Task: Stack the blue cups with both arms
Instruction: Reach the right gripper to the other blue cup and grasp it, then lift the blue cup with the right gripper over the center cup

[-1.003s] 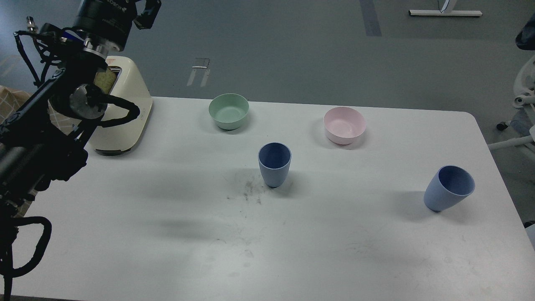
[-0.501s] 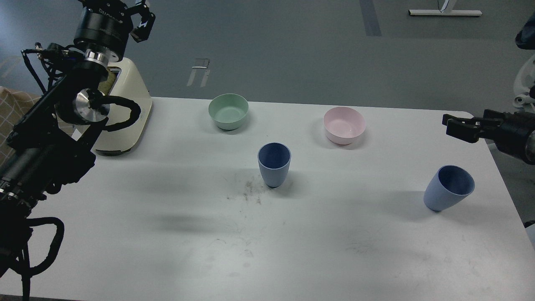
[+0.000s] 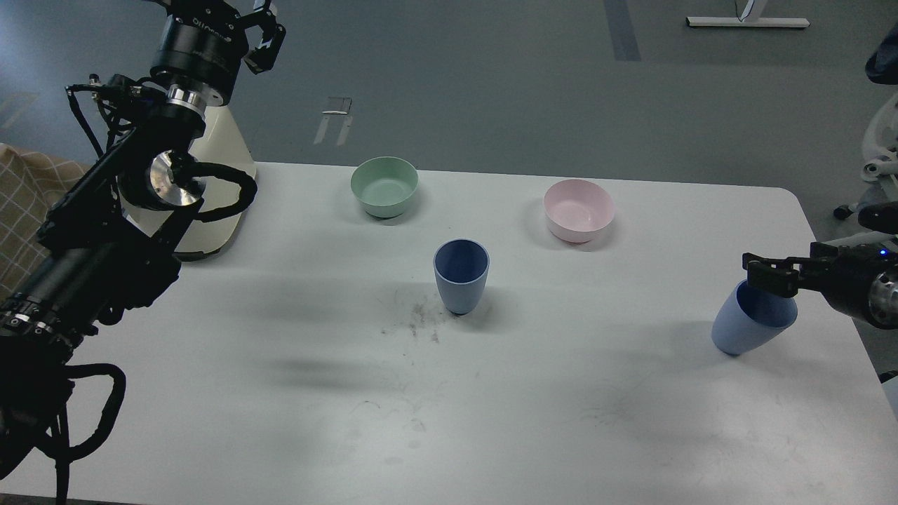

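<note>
One blue cup point(image 3: 461, 277) stands upright at the middle of the white table point(image 3: 280, 421). The other blue cup point(image 3: 742, 331) stands near the right edge, leaning outward in this view. My right gripper point(image 3: 762, 275) comes in from the right and overlaps the far rim of that cup. It is dark and seen side-on, so its fingers cannot be told apart. My left gripper point(image 3: 247, 29) is raised high at the far left, above the cream appliance and far from both cups. The top edge of the view partly cuts it off.
A green bowl point(image 3: 384, 186) and a pink bowl point(image 3: 578, 209) stand behind the middle cup. A cream toaster-like appliance point(image 3: 219, 210) stands at the back left, partly behind my left arm. Dark smudges mark the table left of the middle cup. A chair base point(image 3: 877, 168) stands off the right edge.
My right gripper came into view from the right and dropped to the right cup's rim. My left arm swung a little to the right, still raised. Neither cup moved.
</note>
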Controlling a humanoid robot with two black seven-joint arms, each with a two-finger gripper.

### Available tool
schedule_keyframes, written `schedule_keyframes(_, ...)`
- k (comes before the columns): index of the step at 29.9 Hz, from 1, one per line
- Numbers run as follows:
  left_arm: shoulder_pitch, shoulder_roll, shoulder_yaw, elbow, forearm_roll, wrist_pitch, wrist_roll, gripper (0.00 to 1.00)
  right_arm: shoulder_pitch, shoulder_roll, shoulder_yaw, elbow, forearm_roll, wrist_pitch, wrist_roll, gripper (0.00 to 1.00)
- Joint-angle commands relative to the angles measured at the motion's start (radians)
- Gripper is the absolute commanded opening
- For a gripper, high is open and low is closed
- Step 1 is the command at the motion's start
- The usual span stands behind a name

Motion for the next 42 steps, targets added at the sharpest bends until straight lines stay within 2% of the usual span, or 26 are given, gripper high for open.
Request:
schedule_keyframes(1, 0.004, 0.001, 0.0, 0.0, 0.0, -0.001, 0.002, 0.97, -0.035, 0.001, 0.001, 0.001, -0.002, 0.0, 0.0, 0.97)
schedule_keyframes(6, 0.004, 0.003, 0.002, 0.0, 0.0, 0.0, 0.002, 0.97, -0.052, 0.001, 0.001, 0.0, -0.016, 0.0, 0.0, 0.96)
schedule_keyframes(9, 0.004, 0.003, 0.002, 0.0, 0.0, 0.002, 0.002, 0.97, -0.051, 0.001, 0.001, 0.0, -0.017, 0.0, 0.0, 0.9)
schedule_keyframes(14, 0.004, 0.001, 0.002, 0.0, 0.0, 0.002, 0.002, 0.97, -0.055, 0.004, 0.0, -0.003, -0.017, 0.0, -0.003, 0.65)
schedule_keyframes(16, 0.004, 0.003, 0.002, 0.0, 0.0, 0.003, 0.002, 0.97, -0.071, 0.007, 0.0, -0.003, -0.025, 0.0, -0.014, 0.43)
schedule_keyframes(21, 0.007, 0.005, 0.005, 0.001, 0.0, 0.002, 0.002, 0.97, -0.074, 0.022, 0.001, -0.003, -0.042, 0.0, -0.017, 0.32)
schedule_keyframes(23, 0.009, 0.003, 0.005, 0.001, 0.005, 0.0, 0.002, 0.97, -0.074, 0.022, 0.006, -0.011, -0.042, 0.0, -0.018, 0.21)
schedule_keyframes(26, 0.007, 0.003, 0.005, 0.001, 0.006, 0.0, 0.002, 0.97, -0.072, 0.022, 0.015, -0.016, -0.04, 0.0, -0.018, 0.12)
schedule_keyframes(27, 0.007, 0.003, 0.005, 0.001, 0.006, 0.0, 0.002, 0.97, -0.068, 0.022, 0.018, -0.014, -0.036, 0.0, -0.018, 0.02)
schedule_keyframes(34, 0.007, 0.005, 0.005, 0.001, 0.006, 0.002, 0.003, 0.97, -0.064, 0.024, 0.078, -0.011, -0.011, 0.0, -0.018, 0.0)
schedule_keyframes(42, -0.002, 0.003, 0.005, 0.001, 0.006, 0.003, 0.008, 0.97, -0.005, 0.022, 0.214, 0.036, 0.214, 0.0, -0.021, 0.0)
